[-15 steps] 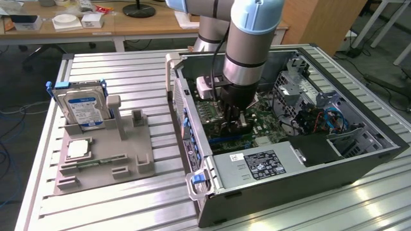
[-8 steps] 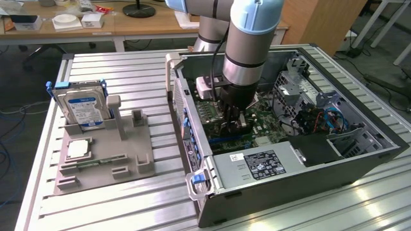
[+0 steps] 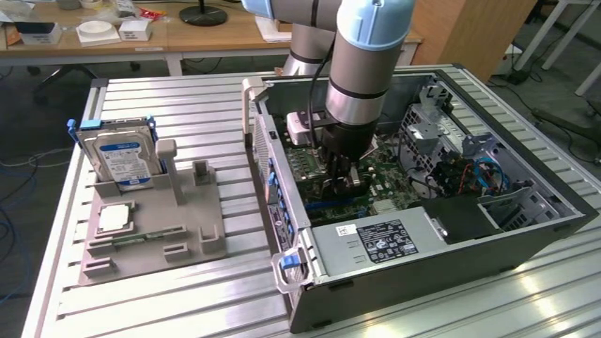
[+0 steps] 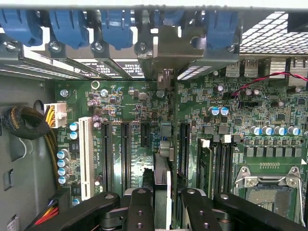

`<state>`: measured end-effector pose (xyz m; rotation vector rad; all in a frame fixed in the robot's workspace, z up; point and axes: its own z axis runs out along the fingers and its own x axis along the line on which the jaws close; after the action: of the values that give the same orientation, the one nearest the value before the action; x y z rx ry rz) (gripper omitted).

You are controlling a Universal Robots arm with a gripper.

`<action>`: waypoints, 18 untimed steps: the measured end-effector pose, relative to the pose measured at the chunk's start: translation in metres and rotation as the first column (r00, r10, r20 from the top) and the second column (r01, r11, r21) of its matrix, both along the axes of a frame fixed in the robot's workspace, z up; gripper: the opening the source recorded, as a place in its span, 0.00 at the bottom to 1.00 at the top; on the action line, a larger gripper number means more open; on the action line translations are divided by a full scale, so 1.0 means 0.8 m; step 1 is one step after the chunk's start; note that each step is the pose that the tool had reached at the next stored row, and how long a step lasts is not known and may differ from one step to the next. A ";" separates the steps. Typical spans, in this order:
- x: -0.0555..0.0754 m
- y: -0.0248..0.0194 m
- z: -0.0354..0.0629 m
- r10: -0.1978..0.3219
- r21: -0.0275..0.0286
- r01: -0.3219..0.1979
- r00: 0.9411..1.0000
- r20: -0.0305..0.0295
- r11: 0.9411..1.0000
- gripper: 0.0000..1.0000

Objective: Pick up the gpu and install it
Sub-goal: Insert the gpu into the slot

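Reaching down into the open computer case (image 3: 526, 232), the gripper (image 3: 340, 184) is seen closed on the gpu (image 4: 162, 192), which is held edge-on between the black fingers (image 4: 140, 211) just above the green motherboard (image 4: 269, 120). The card's metal end bracket (image 4: 166, 53) is lined up among the blue slot clips (image 4: 115, 24) at the case's rear wall. A hard drive (image 3: 122, 156) is left standing in the grey holder (image 3: 188, 232) on the table, well apart from the case.

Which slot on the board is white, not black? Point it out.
The long white slot, outermost in the row beside the yellow cable bundle; the other expansion slots are black.
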<state>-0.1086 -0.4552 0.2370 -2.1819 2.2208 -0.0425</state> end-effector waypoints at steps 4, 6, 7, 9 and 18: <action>0.000 -0.0014 0.000 0.000 0.000 0.000 1.000 0.000 1.000 0.27; 0.000 -0.0015 0.000 0.000 0.000 0.000 1.000 0.000 1.000 0.27; 0.000 -0.0015 0.000 0.000 0.000 0.000 1.000 0.000 1.000 0.27; 0.000 -0.0016 0.000 0.000 0.000 0.000 1.000 0.000 1.000 0.27; 0.000 -0.0014 0.004 0.000 0.000 0.000 1.000 0.000 1.000 0.27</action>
<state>-0.1085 -0.4563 0.2403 -2.1819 2.2207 -0.0425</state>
